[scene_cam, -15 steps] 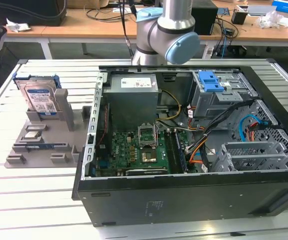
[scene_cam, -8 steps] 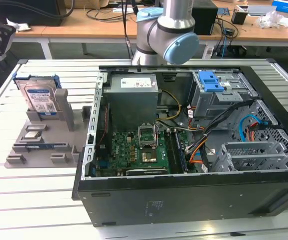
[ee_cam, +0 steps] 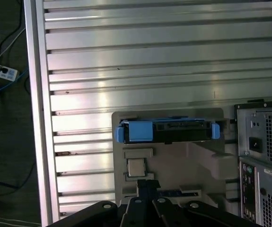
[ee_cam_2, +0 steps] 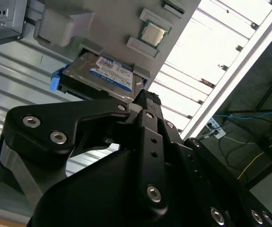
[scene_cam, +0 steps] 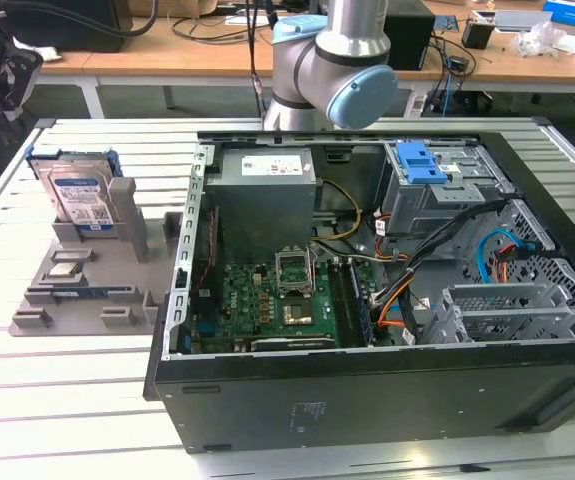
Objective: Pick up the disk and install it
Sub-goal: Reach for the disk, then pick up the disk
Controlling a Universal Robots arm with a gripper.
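Disk (scene_cam: 80, 198) stood upright in the grey holder (scene_cam: 87, 290), at the exterior view's left of the open computer case (scene_cam: 387, 390). Gripper (ee_cam: 147, 184) hung apart from it, fingers together on nothing. Its body was mostly cut off in both wrist views.

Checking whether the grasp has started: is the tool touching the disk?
Apart. In the first wrist view, bare grey holder lies between the tool and the disk.

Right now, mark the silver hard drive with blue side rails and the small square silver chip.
silver hard drive with blue side rails (scene_cam: 81, 198): exterior view, on its labelled face.
small square silver chip (ee_cam_2: 153, 34): second wrist view, centre of its top.
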